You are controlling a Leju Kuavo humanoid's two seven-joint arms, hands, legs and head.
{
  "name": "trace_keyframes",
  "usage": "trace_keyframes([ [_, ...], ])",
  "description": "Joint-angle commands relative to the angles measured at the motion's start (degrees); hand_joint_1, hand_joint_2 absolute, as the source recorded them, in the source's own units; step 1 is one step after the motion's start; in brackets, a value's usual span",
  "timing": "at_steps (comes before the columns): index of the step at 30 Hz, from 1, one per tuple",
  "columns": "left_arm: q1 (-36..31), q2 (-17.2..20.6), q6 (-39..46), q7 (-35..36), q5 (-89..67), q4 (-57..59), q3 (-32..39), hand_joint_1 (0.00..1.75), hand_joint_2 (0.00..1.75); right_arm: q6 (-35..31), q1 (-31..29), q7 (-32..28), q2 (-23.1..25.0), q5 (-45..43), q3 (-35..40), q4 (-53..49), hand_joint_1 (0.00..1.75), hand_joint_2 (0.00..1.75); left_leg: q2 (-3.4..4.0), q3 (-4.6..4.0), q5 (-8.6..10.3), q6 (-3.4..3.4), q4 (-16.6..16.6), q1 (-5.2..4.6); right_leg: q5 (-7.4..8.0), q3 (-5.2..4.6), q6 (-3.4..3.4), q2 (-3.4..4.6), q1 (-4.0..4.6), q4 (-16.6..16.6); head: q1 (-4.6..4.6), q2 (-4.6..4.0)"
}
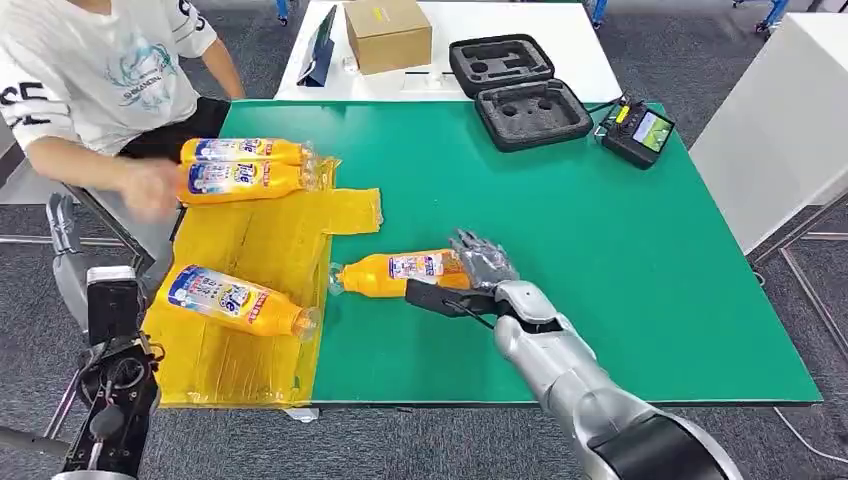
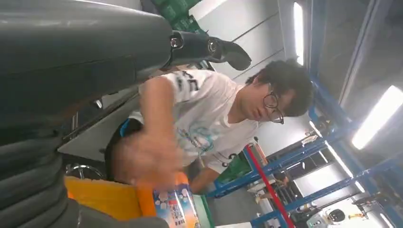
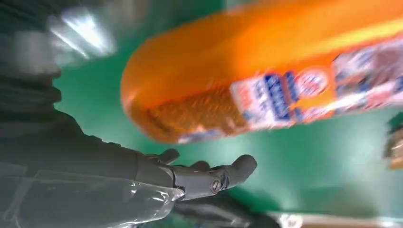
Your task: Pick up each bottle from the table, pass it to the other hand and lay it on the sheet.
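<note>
My right arm [image 1: 580, 385], a silver jointed limb with a dark elbow cover, reaches forward and inward from the lower right, and its dark grey many-fingered right hand [image 1: 480, 268] sits at the base end of the orange plastic bottle [image 1: 400, 272] with a blue-and-white label, fingers spread over the top and the black wrist camera stretched along the near side; I cannot tell whether it actually grips. From the right wrist my thumb [image 3: 209, 178] extends open with the bottle's rounded base just beside it. My left hand [image 2: 209, 47] shows its dark fingers extended, holding nothing.
</note>
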Motion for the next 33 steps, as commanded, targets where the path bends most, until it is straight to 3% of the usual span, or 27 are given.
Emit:
trace_keyframes([
  [1, -5.09, -1.31, -0.25, 0.15, 0.96, 6.72, -1.96, 0.00, 1.75, 3.20, -4.11, -5.66, 1.77, -2.16, -2.96, 7.89, 0.00, 1.75, -0.18, 0.13, -0.02, -0.03, -0.03, -0.01, -0.08, 0.16, -0.03, -0.12, -0.02, 0.02, 0.00, 0.00],
  [21, -7.66, -0.63, -1.76, 0.15, 4.48, 10.94, -3.89, 0.00, 1.75, 6.92, -4.98, -5.83, 2.37, -1.33, -0.99, 10.37, 0.05, 1.75, -0.14, 0.12, -0.02, -0.02, -0.02, 0.00, -0.07, 0.15, -0.02, -0.09, -0.01, 0.01, 0.00, 0.00],
  [22, -7.83, -0.55, -1.65, 0.15, 4.61, 11.13, -4.03, 0.00, 1.75, 6.83, -5.02, -5.73, 2.38, -1.20, -0.85, 10.28, 0.23, 1.75, -0.11, 0.09, 0.00, -0.02, -0.02, 0.00, -0.04, 0.11, -0.02, -0.07, 0.00, -0.01, 0.00, 0.00],
  [23, -7.83, -0.55, -1.65, 0.15, 4.61, 11.13, -4.03, 0.00, 1.75, 6.83, -5.02, -5.73, 2.38, -1.20, -0.85, 10.28, 0.23, 1.75, -0.15, 0.17, -0.04, -0.03, -0.01, 0.01, -0.08, 0.20, -0.03, -0.09, 0.01, 0.00, 0.00, 0.00],
  [24, -7.83, -0.55, -1.65, 0.15, 4.61, 11.13, -4.03, 0.00, 1.75, 6.83, -5.02, -5.73, 2.38, -1.20, -0.85, 10.28, 0.45, 1.75, -0.11, 0.10, -0.01, -0.02, -0.02, 0.00, -0.05, 0.11, -0.02, -0.06, 0.00, 0.00, -0.02, 0.00],
  [25, -7.95, -0.53, -1.83, 0.15, 4.96, 11.39, -3.98, 0.00, 1.75, 7.29, -5.12, -5.67, 2.41, -1.18, -0.77, 10.43, 1.38, 1.75, -0.16, 0.21, -0.06, -0.03, -0.01, 0.01, -0.10, 0.24, -0.03, -0.09, 0.00, 0.00, 0.02, 0.00],
  [27, -8.10, -0.38, -1.97, 0.15, 5.39, 11.71, -4.08, 0.00, 1.75, 7.93, -5.34, -4.90, 2.35, -0.44, -0.04, 10.66, 1.59, 1.75, -0.10, 0.10, -0.01, -0.01, -0.02, 0.00, -0.05, 0.12, -0.02, -0.06, -0.01, 0.00, 0.00, 0.00],
  [33, -8.10, -0.38, -1.97, 0.15, 5.39, 11.71, -4.08, 0.00, 1.75, 7.93, -5.34, -4.90, 2.35, -0.44, -0.04, 10.66, 1.59, 1.75, -0.13, 0.15, -0.03, -0.03, -0.03, 0.01, -0.07, 0.18, -0.03, -0.07, 0.01, -0.01, 0.00, 0.00],
])
